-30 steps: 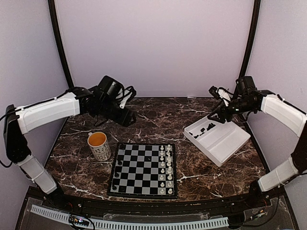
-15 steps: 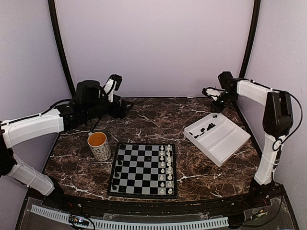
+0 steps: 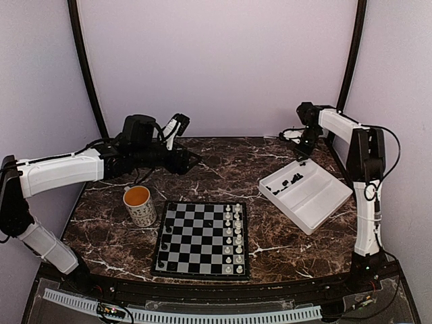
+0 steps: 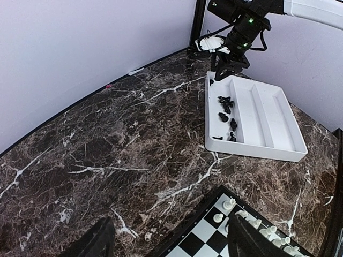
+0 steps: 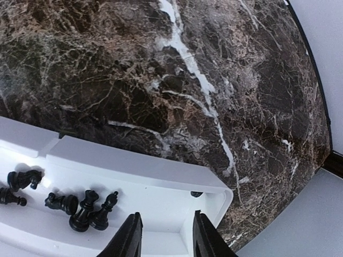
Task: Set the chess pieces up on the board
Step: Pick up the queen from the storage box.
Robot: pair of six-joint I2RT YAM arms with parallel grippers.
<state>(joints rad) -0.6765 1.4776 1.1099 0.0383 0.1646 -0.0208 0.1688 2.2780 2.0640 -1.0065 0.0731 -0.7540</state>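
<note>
The brown marble table (image 3: 223,162) fills the lower half of the top view. The left arm (image 3: 64,169) reaches in from the left edge toward centre-left. The right arm (image 3: 364,155) stands along the right edge and bends back toward the upper right.

The board (image 3: 196,236) lies flat at lower centre. The white tray (image 3: 322,196) sits angled to its upper right, close to it. A mug (image 3: 140,204) with orange contents stands just beside the board's upper left corner.

The left gripper (image 4: 171,238) hangs over bare marble above the board, its fingers spread wide with nothing between them. The right gripper (image 5: 163,235) hovers at the tray's far corner, its fingers partly apart and gripping nothing.

Most of the black chess pieces (image 5: 80,206) lie in a loose cluster in the tray's upper left compartment. A few stand along the board's left edge. White pieces (image 3: 233,236) fill the board's two right columns.
</note>
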